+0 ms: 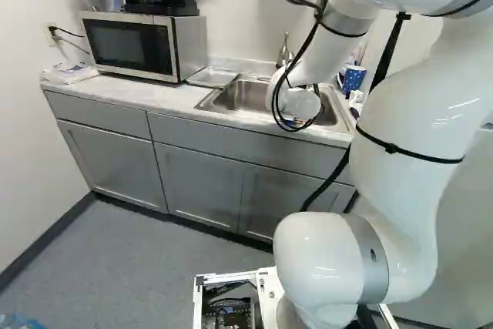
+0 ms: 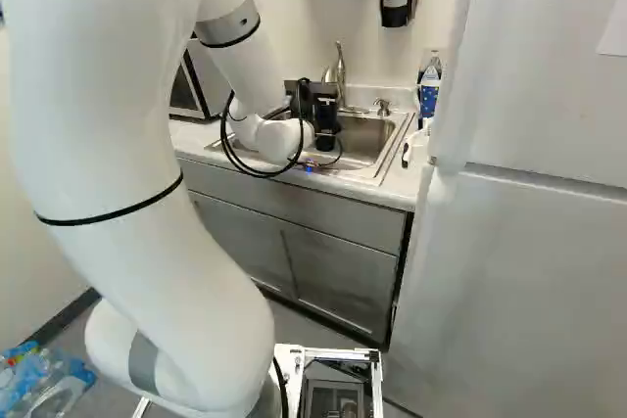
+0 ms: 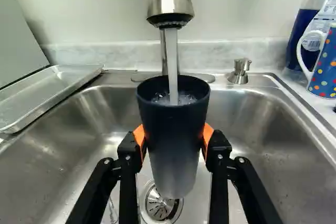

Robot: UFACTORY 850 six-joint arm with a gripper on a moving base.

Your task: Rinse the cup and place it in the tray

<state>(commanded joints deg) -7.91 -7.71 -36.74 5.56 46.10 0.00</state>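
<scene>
Over the sink in the right base view is my black gripper [image 2: 318, 113], at the end of the bent wrist. In the wrist view the gripper [image 3: 173, 139] has its orange pads on both sides of a dark cup [image 3: 173, 153], shut on it. The cup stands upright, mouth up, above the drain [image 3: 160, 205]. Water runs from the faucet [image 3: 169, 3] straight into it and bubbles near the rim. The metal tray [image 3: 52, 90] lies on the counter beside the sink [image 3: 262, 129]; it also shows in the left base view, next to the microwave.
The microwave [image 1: 129, 45] stands on the counter beyond the tray. A soap pump [image 3: 239, 72] rises behind the basin. A dotted blue mug [image 3: 323, 72] and a bottle [image 3: 301, 40] stand at the sink's other side. The tall fridge [image 2: 529, 271] flanks the counter.
</scene>
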